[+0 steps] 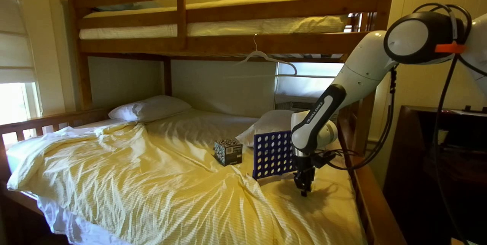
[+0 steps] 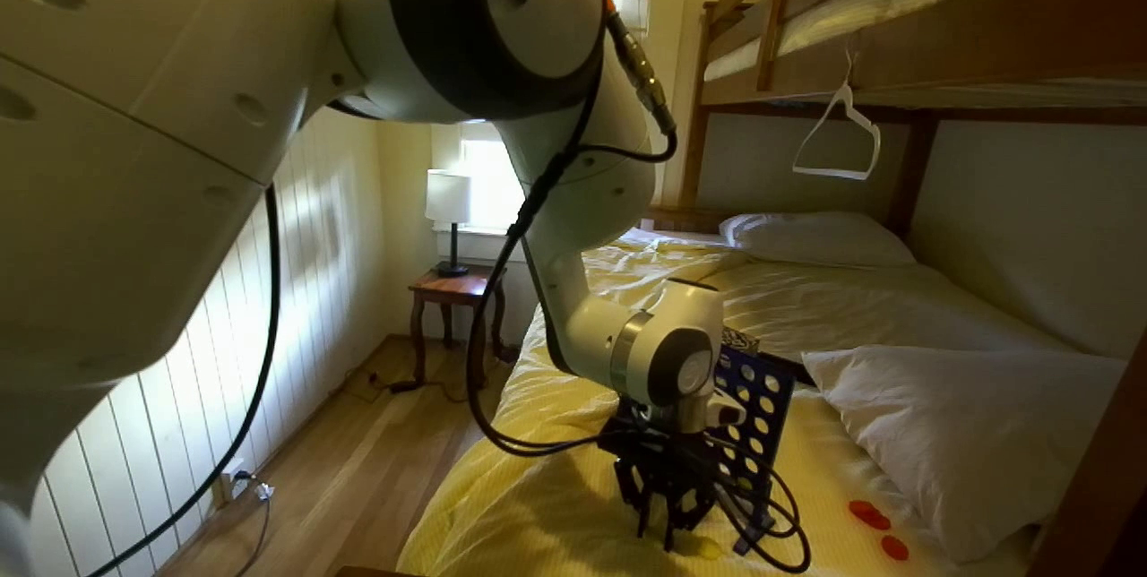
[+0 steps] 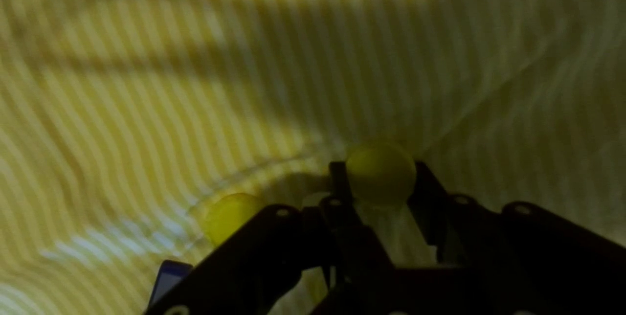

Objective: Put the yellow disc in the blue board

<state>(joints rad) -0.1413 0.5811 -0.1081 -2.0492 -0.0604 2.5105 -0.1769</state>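
A wooden bunk bed is shown in both exterior views. In an exterior view its upper berth is stretched across twelve o'clock, daylight is admitted by a part-shaded window at nine and a rear window at two, and dark furniture is placed at four. In an exterior view a lamp is stood at ten o'clock on a side table, backed by a bright window; floorboards are shown between seven and eight, and light is cast on a panelled wall at nine.
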